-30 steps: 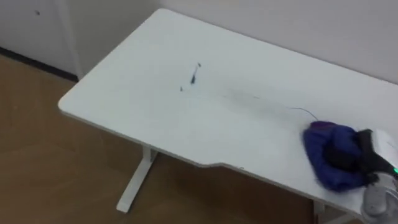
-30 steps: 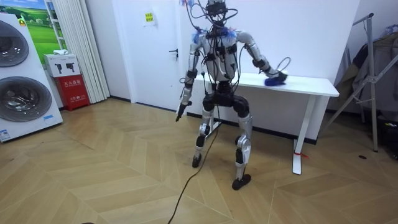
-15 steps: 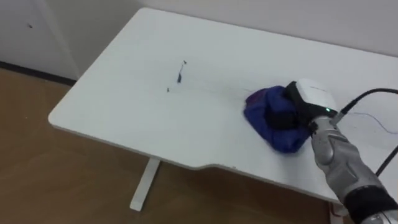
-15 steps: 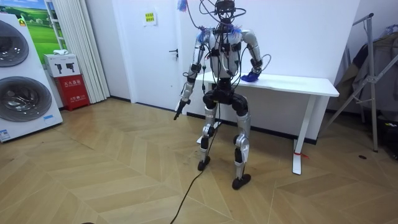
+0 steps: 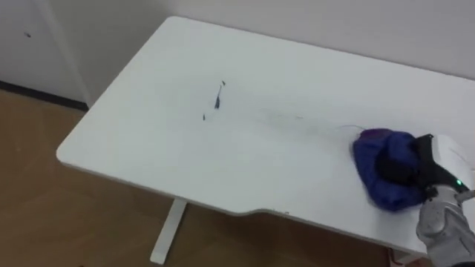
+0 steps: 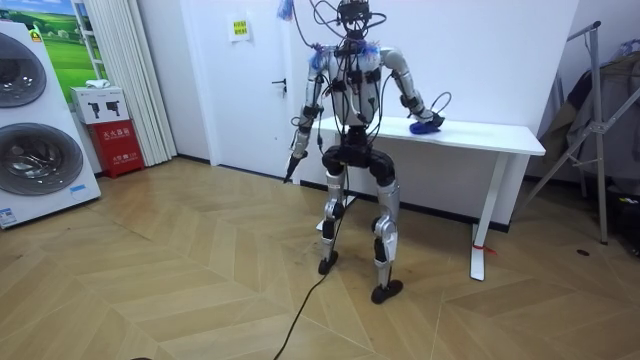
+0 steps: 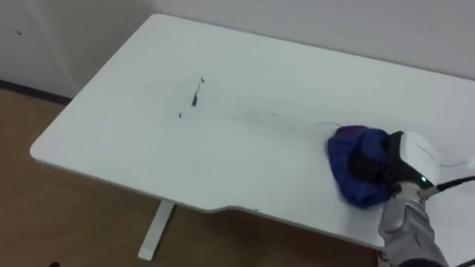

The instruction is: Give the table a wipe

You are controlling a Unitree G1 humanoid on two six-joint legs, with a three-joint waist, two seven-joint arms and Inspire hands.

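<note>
**Humanoid robot holding a blue cloth on a white table**

From the robot's head, looking down, a strip of wooden floor [image 5: 37,200] lies at the left. The white table [image 5: 141,141] runs slantwise from upper left to lower right. It has a rounded near corner, and one white leg [image 5: 165,236] shows under its front edge. Left of the middle of the tabletop is a small cluster of dark marks [image 5: 218,96]: a short stroke with a dot or two just beside it. To their right, a faint thin line [image 5: 297,119] trails across the surface toward the cloth. Near the middle of the table's length, close to the front edge, a bunched blue cloth [image 5: 375,174] lies on the tabletop, well apart from the dark marks. The robot's right hand [image 5: 438,157] comes in from the lower right and rests on the cloth's right side. Its dark fingers [image 5: 401,172] are curled into the folds, grasping the cloth.

In the room view, a washing machine [image 6: 35,120] stands at the far left, with a red cabinet [image 6: 120,145] just beside it and a white door [image 6: 245,90] further along. The robot stands on the wooden floor in front of the table, knees slightly bent, its back to the camera. Its left arm hangs down on the room view's left, with the left hand [image 6: 291,168] beside its hip, away from the table. That hand is open. Its right arm reaches onto the table on the room view's right, where the cloth shows as a blue spot under the hand. A metal stand [image 6: 600,120] is at the far right.
</note>
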